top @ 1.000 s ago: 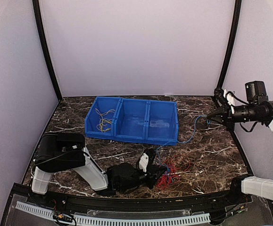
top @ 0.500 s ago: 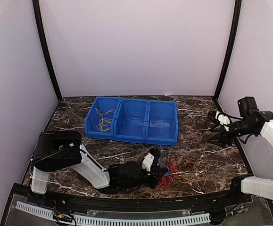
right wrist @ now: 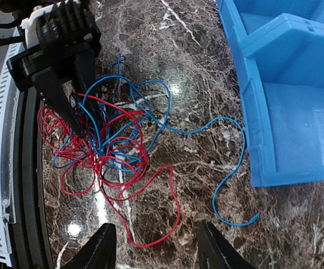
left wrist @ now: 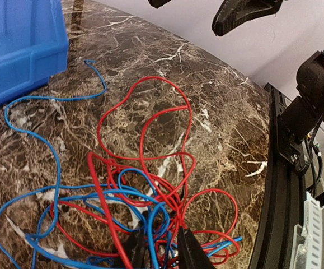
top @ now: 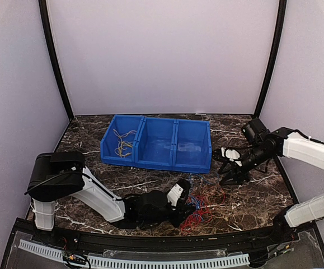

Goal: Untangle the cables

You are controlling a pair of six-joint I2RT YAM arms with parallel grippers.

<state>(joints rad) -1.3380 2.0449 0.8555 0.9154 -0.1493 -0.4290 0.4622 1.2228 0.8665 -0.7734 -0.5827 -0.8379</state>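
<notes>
- The thin red and blue wire cables [right wrist: 103, 148] lie tangled centre-left of the right-wrist view.
- The left gripper [left wrist: 162, 249] stands narrowly parted around strands; the right gripper [right wrist: 156, 244] gapes wide, empty.
- Pulling a snagged strand could tighten knots or drag the clump.

A blue plastic bin [top: 159, 143] sits toward the back of a dark marble table [top: 251, 190], its long side facing the near edge. Two dividers split it into three compartments in a row. The stone is brown-black with white veins and catches bright glints of light in the right wrist view. Pale lilac walls [top: 162, 56] close in the back and both sides. A black left pole [top: 54, 61] and right pole [top: 271, 61] rise from the back corners. Along the near edge runs a black rail [top: 150, 242], with a white slotted strip [top: 134, 261] just in front of it
</notes>
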